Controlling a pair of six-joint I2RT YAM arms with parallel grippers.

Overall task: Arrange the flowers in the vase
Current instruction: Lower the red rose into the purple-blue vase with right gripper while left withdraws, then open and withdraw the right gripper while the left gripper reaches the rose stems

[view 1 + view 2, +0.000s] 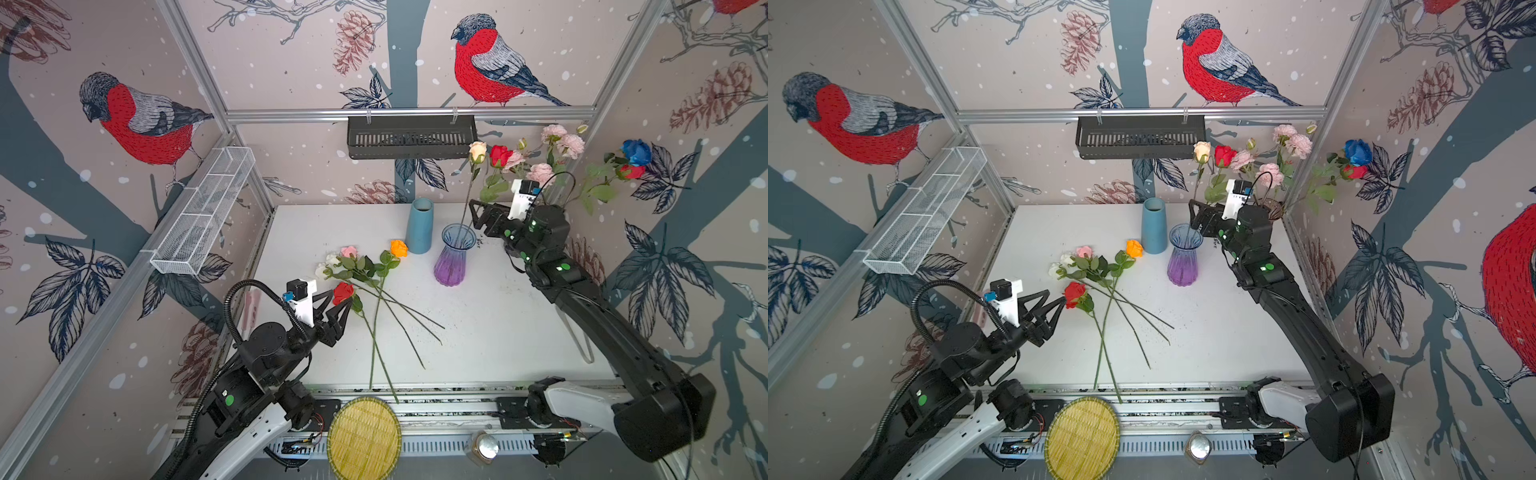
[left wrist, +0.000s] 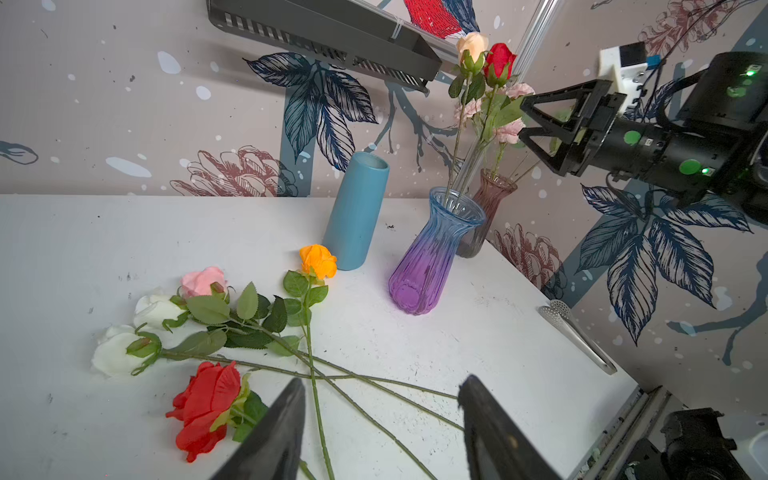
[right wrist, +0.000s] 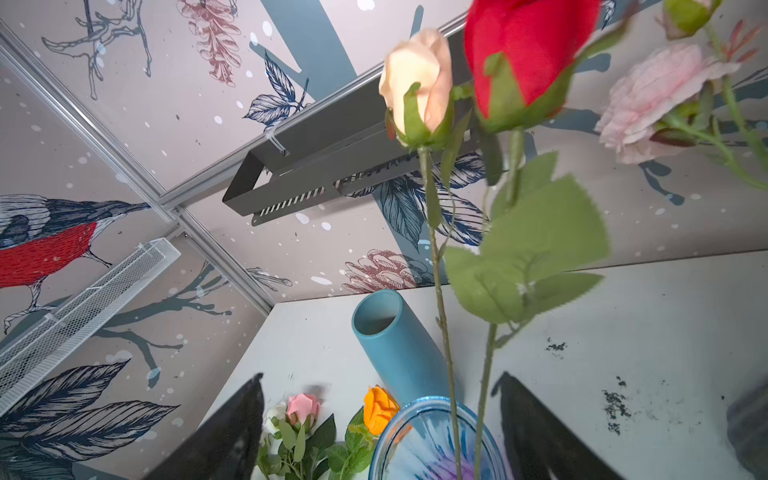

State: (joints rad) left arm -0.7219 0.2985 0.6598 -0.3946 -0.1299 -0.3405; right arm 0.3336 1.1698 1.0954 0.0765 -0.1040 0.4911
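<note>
Two roses, a peach rose (image 1: 477,150) and a red rose (image 1: 500,155), have their stems in the purple-and-blue glass vase (image 1: 453,257). The vase is upright on the white table (image 1: 498,324), just beside a blue cylinder vase (image 1: 419,224). The right gripper (image 1: 475,214) hovers above the rim with its fingers spread and holds nothing; the wrist view shows both stems and their leaves between the fingers. A sideways retreat could snag a leaf, pull a stem out, or tip the tall, loaded vase against the cylinder. The other flowers lie flat on the table: an orange rose (image 2: 318,261), a pink rose (image 2: 203,280), white roses (image 2: 156,309) and a loose red rose (image 2: 208,407), with their stems crossed. The left gripper (image 2: 382,380) is parted and empty above those stems. Closing here would catch no stem, and lifting one could drag the rest. A grip on the bloom would probably slip.
</note>
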